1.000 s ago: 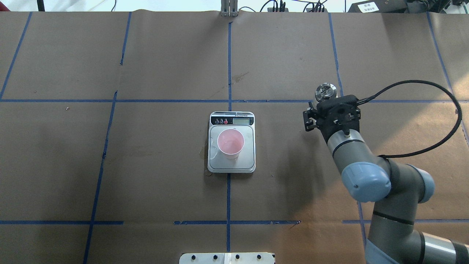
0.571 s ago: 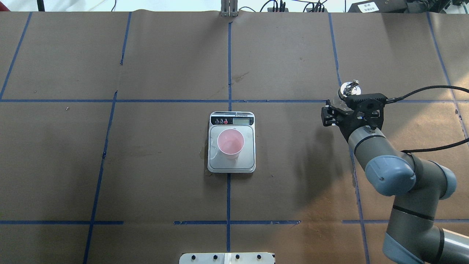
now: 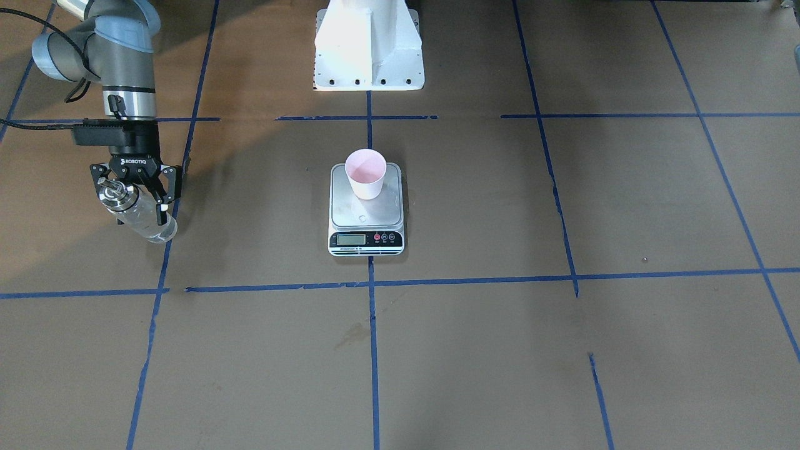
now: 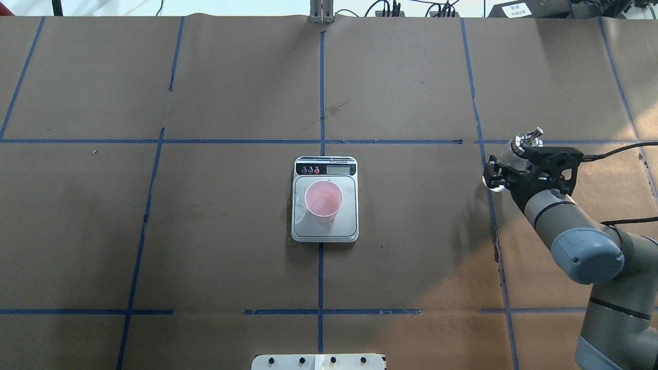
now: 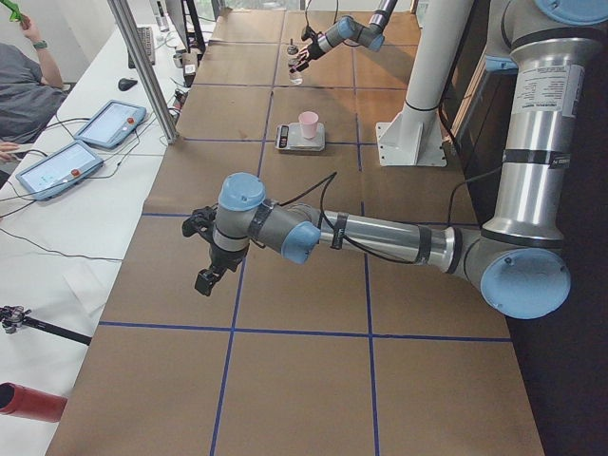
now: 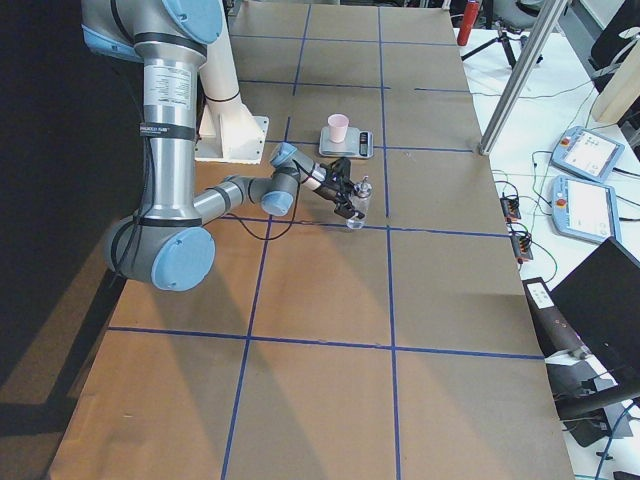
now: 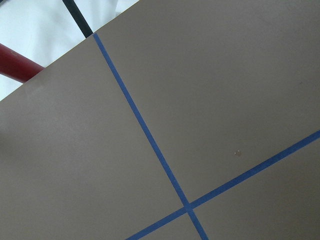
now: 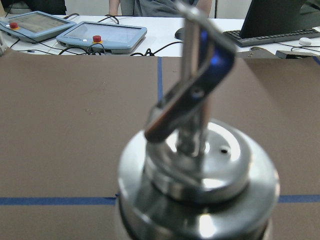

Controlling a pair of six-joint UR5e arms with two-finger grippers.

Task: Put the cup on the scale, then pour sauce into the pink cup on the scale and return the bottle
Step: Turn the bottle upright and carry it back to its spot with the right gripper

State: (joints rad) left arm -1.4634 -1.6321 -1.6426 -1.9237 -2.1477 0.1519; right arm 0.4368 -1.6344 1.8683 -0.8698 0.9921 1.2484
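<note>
The pink cup (image 4: pixel 323 200) stands upright on the scale (image 4: pixel 325 231) at the table's middle; both also show in the front view, the cup (image 3: pixel 366 174) on the scale (image 3: pixel 365 240). My right gripper (image 4: pixel 503 168) is shut on the clear glass bottle (image 4: pixel 515 149), far to the scale's right near a blue tape line. In the front view the gripper (image 3: pixel 139 211) holds the bottle (image 3: pixel 147 225) low over the table. The bottle's silver pourer top (image 8: pixel 200 170) fills the right wrist view. My left gripper (image 5: pixel 202 255) hangs over bare table far to the left; it is open.
The white robot pedestal (image 3: pixel 367 44) stands behind the scale. Blue tape lines (image 4: pixel 321 92) cross the brown paper. A wet mark (image 4: pixel 288 218) lies by the scale's left edge. Tablets (image 6: pixel 585 205) sit on a side table.
My right arm has carried the bottle to the right, away from the scale, and slightly toward the robot. The cup and scale have not moved.
</note>
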